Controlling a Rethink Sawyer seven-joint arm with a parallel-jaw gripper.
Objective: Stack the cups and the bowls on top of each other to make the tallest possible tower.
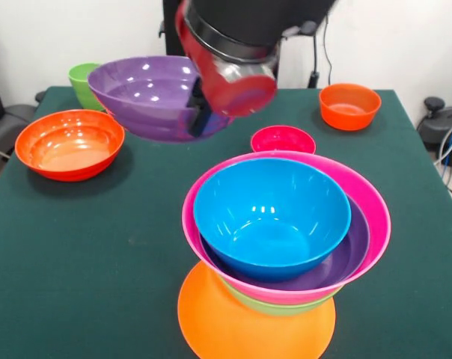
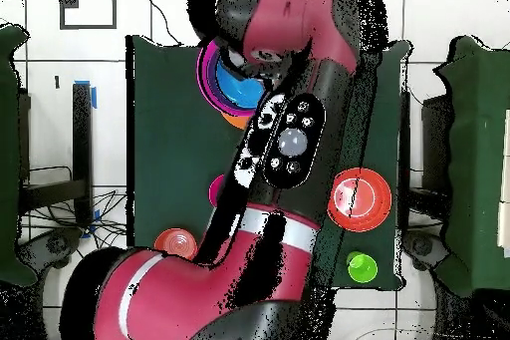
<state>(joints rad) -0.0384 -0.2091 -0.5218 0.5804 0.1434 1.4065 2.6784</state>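
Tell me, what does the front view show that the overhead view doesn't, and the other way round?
Only the front view: the fingers gripping the rim of a lifted glossy purple plastic bowl. Only the overhead view: the whole length of the red and black arm, which hides that purple bowl. Both: the blue plastic bowl nested in the pink plastic bowl, the wide red-orange plastic bowl and the light-green plastic tumbler.

Bare green table cloth (image 1: 84, 247) lies open left of the multicoloured stacked plastic bowl tower (image 1: 286, 232); a small magenta-red plastic bowl (image 1: 283, 139) sits just behind it.
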